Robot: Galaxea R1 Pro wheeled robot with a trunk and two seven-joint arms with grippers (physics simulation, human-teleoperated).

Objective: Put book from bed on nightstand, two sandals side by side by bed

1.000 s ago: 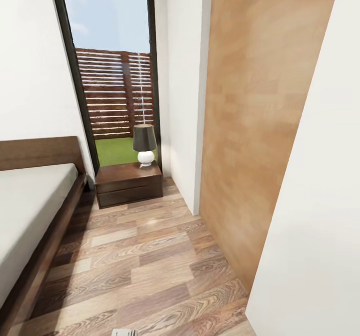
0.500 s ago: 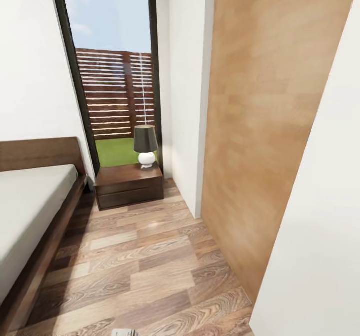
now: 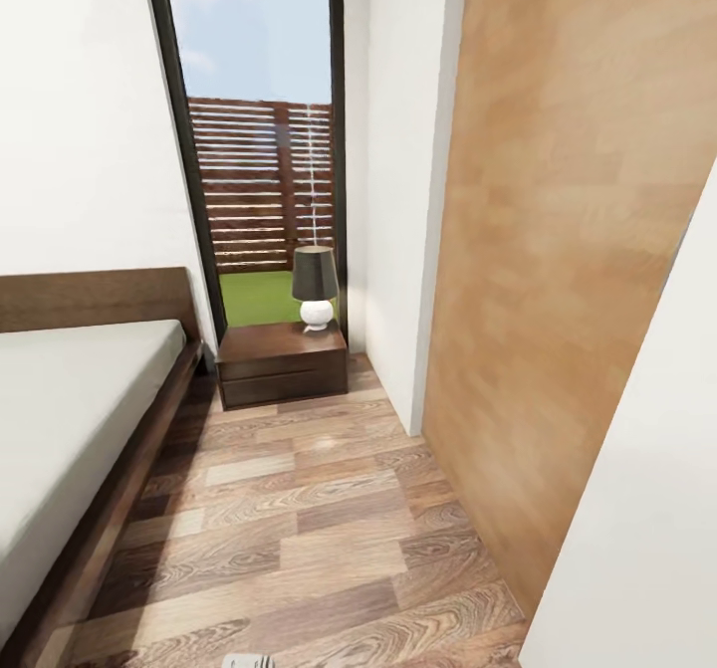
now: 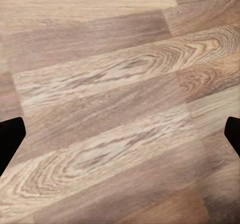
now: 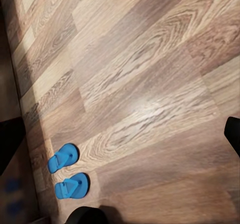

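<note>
The bed [image 3: 70, 399], with its grey mattress and dark wooden frame, fills the left of the head view. Beyond its headboard, below the tall window, stands the nightstand [image 3: 282, 364]. Two blue sandals [image 5: 63, 157] [image 5: 72, 185] lie close together on the plank floor in the right wrist view, near a dark shadowed strip. My right gripper [image 5: 120, 139] hangs open well above the floor, nothing between its fingers. Over bare planks my left gripper [image 4: 120, 136] is open too, its dark fingertips [image 4: 10, 139] at the picture's sides. The book is out of view.
A lamp [image 3: 315, 287] with a dark shade stands on the nightstand's right rear corner. A light wood-panelled wall [image 3: 558, 280] and a white wall [image 3: 647, 509] close in on the right. A plank-floor aisle [image 3: 299, 509] runs between bed and wall.
The whole head view has shifted: bed, nightstand and window now sit further right in the picture, so the camera has turned left. Nothing in the room has moved.
</note>
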